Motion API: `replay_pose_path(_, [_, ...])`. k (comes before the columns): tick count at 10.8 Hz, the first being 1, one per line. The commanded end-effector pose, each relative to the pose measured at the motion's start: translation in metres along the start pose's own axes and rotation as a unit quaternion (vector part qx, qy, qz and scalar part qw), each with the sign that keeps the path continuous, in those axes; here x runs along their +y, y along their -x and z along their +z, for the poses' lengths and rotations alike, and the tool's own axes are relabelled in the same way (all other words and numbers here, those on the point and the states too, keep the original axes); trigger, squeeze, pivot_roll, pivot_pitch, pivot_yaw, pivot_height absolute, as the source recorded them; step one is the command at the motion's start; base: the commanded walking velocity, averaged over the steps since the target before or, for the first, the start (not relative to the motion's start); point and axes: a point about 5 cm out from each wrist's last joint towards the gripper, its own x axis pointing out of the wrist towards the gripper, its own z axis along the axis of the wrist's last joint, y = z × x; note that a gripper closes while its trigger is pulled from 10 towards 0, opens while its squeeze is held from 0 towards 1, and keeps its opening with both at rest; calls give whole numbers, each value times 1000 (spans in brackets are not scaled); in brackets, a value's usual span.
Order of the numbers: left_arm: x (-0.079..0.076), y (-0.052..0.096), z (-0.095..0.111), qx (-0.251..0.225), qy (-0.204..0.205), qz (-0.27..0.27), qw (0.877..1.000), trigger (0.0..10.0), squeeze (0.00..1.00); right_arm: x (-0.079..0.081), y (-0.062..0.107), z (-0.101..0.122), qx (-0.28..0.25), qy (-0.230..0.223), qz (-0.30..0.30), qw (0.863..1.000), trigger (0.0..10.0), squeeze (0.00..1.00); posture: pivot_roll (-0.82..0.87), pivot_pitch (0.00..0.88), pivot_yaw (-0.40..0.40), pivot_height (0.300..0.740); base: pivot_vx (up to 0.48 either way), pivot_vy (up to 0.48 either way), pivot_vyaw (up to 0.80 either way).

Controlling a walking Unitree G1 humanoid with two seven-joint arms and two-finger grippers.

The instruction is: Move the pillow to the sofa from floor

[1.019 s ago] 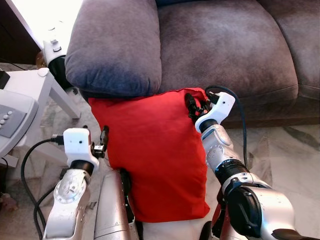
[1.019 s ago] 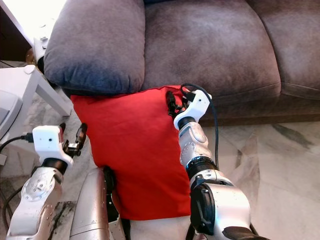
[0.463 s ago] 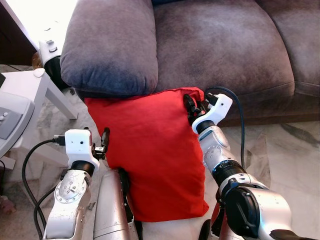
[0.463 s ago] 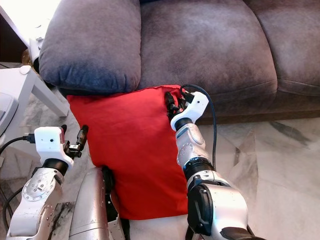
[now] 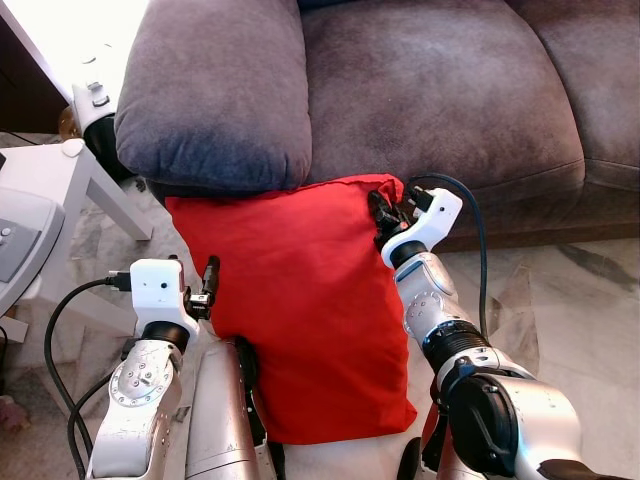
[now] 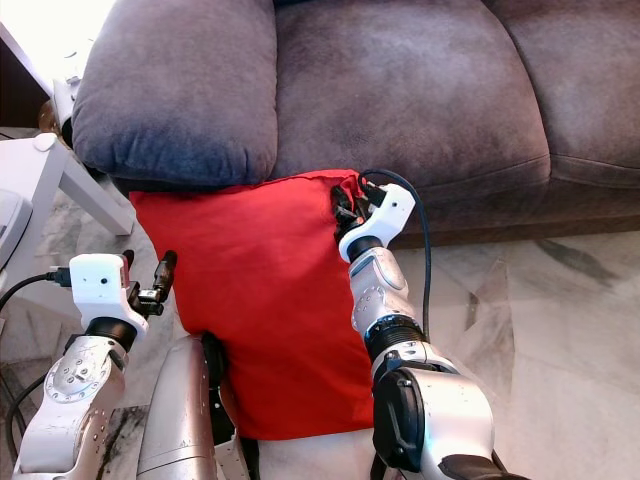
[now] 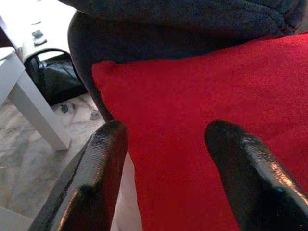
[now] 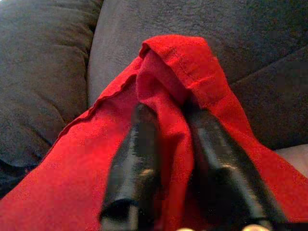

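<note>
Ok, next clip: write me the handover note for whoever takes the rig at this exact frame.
Right gripper: shut on the red pillow, pinching a fold at its top corner by the sofa front.
Left gripper: open, at the pillow's left edge, not gripping.
Pillow: upright in front of the robot, top edge against the grey sofa, below the armrest.
Done: right-hand grasp.
Left: lift the pillow onto the seat and release.

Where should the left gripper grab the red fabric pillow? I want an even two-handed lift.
Probably the red fabric pillow's free left edge, approached from the robot's left. The right gripper already pinches the far right corner; the open left gripper faces that side.
</note>
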Motion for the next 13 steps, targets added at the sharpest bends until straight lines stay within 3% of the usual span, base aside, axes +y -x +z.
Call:
replay_pose_path(1, [1,3,-4,11,-7,0,1000,10000,0,0,2,-7,12,-9,-1,1000,0,0,239,316,44,485,0,0,0])
replay_pose_path(4, [0,0,-4,9,-5,1,1000,10000,0,2,1,-7,9,-10,3,1000,0,0,240,301,43,485,0,0,0])
replay_pose_path(7, [3,-8,-1,-1,6,10,1000,10000,0,13,-4,7,-21,7,34,999,0,0,228,272,40,485,0,0,0])
replay_pose_path(8, [2,-12,0,-4,10,11,1000,10000,0,14,-4,11,-32,16,41,999,0,0,218,258,37,485,0,0,0])
replay_pose_path(9, [0,-15,-1,-5,17,11,1000,10000,0,12,-1,12,-37,65,44,996,0,0,213,250,37,485,0,0,0])
replay_pose_path(10, [0,-17,-1,-6,19,11,1000,10000,0,10,2,12,-37,99,40,994,10000,0,208,247,37,485,0,0,0])
replay_pose_path(13, [1,-18,-3,-6,40,18,999,10000,0,-2,15,31,-85,184,19,979,10000,0,181,236,34,485,0,0,0])
